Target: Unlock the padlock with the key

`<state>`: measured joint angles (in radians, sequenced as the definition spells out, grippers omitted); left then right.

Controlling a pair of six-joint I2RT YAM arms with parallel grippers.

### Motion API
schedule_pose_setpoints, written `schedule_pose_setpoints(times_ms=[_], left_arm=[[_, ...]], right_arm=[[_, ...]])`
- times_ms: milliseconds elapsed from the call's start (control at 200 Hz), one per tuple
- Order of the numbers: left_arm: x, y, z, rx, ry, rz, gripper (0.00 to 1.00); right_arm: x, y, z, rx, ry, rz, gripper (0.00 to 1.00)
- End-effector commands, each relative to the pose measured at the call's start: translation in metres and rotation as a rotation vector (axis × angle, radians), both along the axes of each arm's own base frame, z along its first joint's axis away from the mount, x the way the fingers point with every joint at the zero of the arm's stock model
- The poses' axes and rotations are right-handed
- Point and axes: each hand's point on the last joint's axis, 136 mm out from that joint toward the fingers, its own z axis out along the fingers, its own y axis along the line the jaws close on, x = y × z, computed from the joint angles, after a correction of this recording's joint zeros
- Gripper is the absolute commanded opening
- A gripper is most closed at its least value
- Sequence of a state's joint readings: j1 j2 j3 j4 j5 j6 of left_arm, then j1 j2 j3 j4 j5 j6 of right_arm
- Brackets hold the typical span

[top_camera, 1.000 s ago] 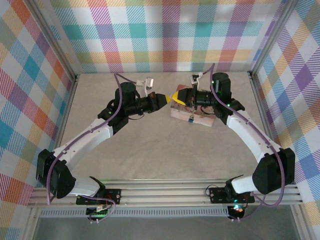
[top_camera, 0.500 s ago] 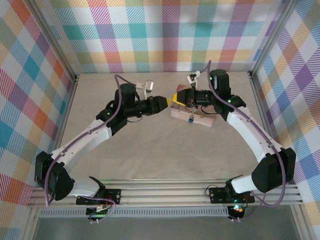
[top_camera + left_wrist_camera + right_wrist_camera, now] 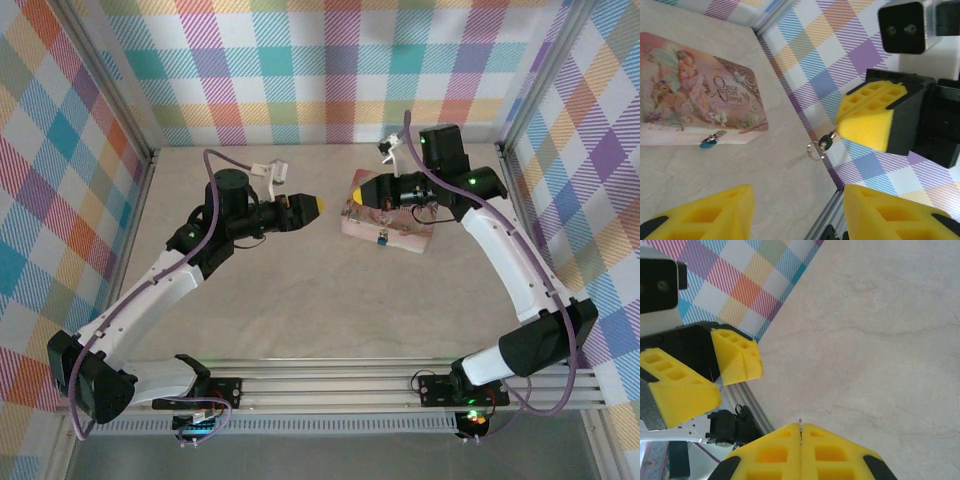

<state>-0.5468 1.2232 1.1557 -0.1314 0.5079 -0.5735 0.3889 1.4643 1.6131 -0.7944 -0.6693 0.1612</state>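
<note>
In the left wrist view a small silver key [image 3: 826, 142] with a ring sticks out of my right gripper [image 3: 840, 131], which is shut on it. In the right wrist view the key's thin edge [image 3: 800, 431] shows between the closed yellow pads [image 3: 772, 452]. My right gripper [image 3: 352, 194] hovers over the left end of a pink storybook-style box [image 3: 392, 229]. A small blue padlock [image 3: 381, 238] hangs on the box's front edge; it also appears as the padlock [image 3: 709, 142] in the left wrist view. My left gripper [image 3: 312, 207] stands open and empty, left of the right one with a gap between.
The box [image 3: 695, 90] lies on the beige table near the back. Plaid walls and aluminium frame rails [image 3: 150, 170] enclose the table on three sides. Bare table stretches in front of the box [image 3: 330, 300].
My left gripper, which met the right gripper's tip a second ago, has drawn back to the left and stands open. The right gripper has stayed over the box with the key.
</note>
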Motion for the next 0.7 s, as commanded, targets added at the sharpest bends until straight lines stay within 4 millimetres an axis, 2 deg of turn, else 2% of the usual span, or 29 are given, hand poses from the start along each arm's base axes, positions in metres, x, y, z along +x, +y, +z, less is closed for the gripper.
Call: schedule_pose_setpoints(times_ms=[0,190,400,695], left_arm=[[-0.006,-0.008,0.021,-0.060,-0.099,-0.078,0.50],[-0.009,-0.023,0.035,-0.123,-0.137,-0.150,0.50],[-0.016,-0.047,0.036,-0.169,-0.144,-0.215,0.50],[-0.019,-0.046,0.033,-0.207,-0.157,-0.208,0.46]], right_arm=[[-0.015,0.001,0.008,-0.044,-0.100,0.123,0.00],[-0.031,0.004,0.020,-0.032,-0.175,0.248,0.00],[-0.038,0.013,0.033,0.061,-0.147,0.293,0.00],[-0.045,0.018,0.041,0.155,-0.098,0.308,0.00]])
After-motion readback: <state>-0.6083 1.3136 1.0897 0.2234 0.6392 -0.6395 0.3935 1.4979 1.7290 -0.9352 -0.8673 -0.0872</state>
